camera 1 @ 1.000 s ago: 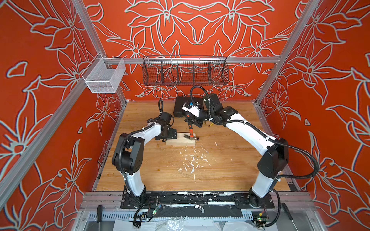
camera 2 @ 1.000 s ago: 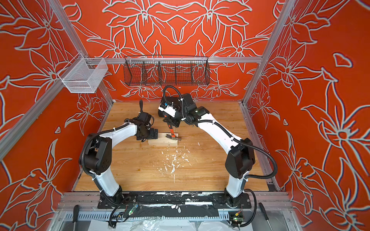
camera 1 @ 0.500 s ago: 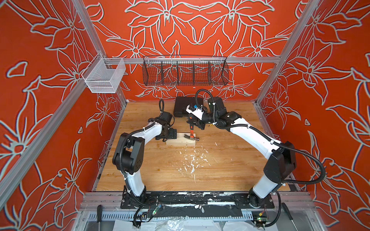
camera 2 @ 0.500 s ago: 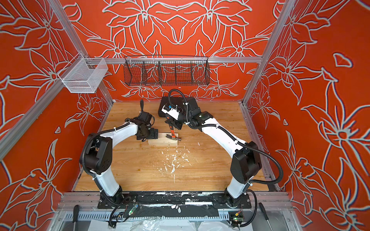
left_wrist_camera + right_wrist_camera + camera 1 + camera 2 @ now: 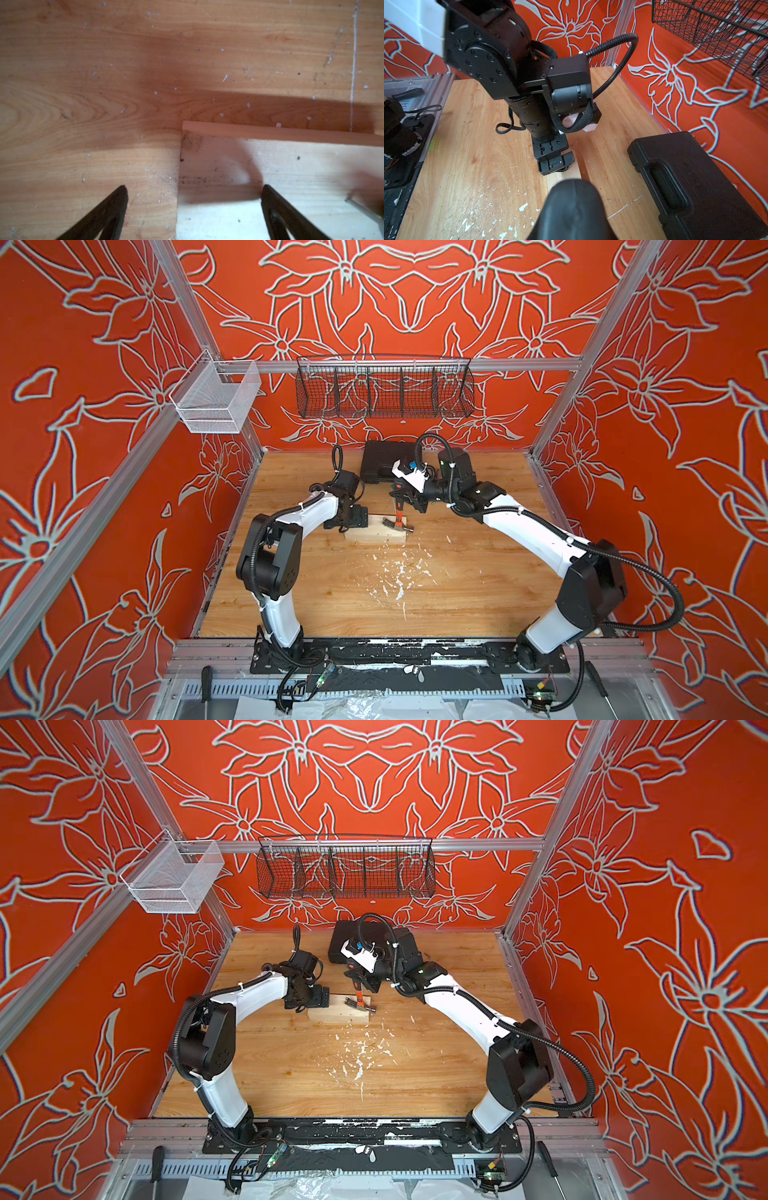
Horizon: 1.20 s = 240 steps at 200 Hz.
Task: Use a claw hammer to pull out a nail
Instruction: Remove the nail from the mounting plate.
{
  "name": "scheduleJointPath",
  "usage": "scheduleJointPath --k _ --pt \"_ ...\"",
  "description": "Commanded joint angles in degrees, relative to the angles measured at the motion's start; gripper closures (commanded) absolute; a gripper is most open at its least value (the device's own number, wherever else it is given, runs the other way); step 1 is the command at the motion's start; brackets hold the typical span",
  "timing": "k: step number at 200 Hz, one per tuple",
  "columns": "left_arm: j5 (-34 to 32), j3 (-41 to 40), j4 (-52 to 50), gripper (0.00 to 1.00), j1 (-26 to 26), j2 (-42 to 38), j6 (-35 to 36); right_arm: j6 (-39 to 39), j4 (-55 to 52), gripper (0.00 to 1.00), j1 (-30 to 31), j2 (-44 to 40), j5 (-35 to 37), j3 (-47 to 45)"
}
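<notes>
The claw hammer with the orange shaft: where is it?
In both top views the claw hammer rests head-down on the pale wooden block, held by the right gripper, near the black plastic case.

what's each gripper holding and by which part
The right gripper holds the claw hammer by its black rubber handle end; the left gripper, open, holds nothing.
</notes>
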Motion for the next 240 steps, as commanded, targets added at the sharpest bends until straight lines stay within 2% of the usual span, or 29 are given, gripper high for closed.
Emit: scheduleJointPath --k 1,132,240 --pt "-1.85 -1.40 -6.25 0.03 -1.15 5.63 0.41 0.40 9.66 1.00 -0.54 -2.09 -2.29 -0.50" --pt "-0.05 1.20 -11.19 0.05 -1.13 10.75 -0.12 1.82 14.86 1.00 -2.00 -5.26 -3.50 -5.56" --pt "0.39 3.84 -14.13 0.06 -1.15 13.13 0.12 4.79 24.95 1.00 -3.01 -10.06 -0.65 -15.20"
